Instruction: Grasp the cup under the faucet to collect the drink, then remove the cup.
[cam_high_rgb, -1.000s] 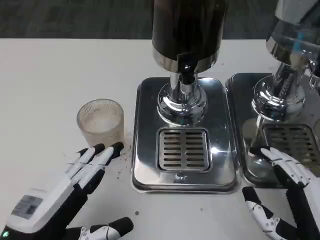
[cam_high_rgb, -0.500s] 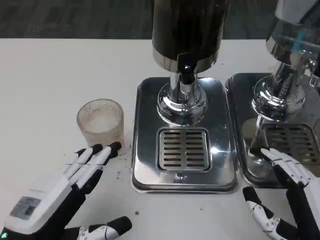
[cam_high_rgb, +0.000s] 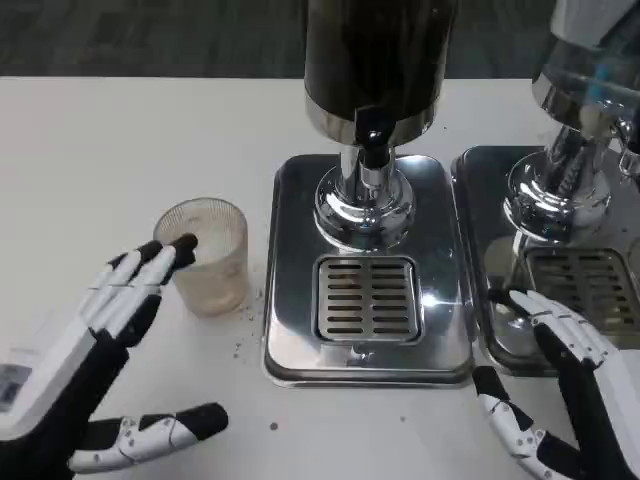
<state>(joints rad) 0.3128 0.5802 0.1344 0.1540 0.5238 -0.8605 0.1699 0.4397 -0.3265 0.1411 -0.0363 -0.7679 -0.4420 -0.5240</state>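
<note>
Head view: spread left hand (cam_high_rgb: 100, 340) fingertips hover over the cup's rim.

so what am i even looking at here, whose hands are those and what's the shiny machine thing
You are looking down from a camera on a humanoid robot's head or chest, so the two hands at the bottom are its own. The left hand is on the picture's left, its fingers spread and its fingertips in the air over the rim of a clear plastic cup, which stands on the white table. It has not closed around the cup. The right hand is also open, holding nothing, near the edge of the second tray.

The shiny machine is a drink dispenser: a dark tank on a chrome column, with a faucet over a steel drip tray that has a slotted grate. Part of a second dispenser stands on the right. The cup is beside the tray, not yet under the faucet.
</note>
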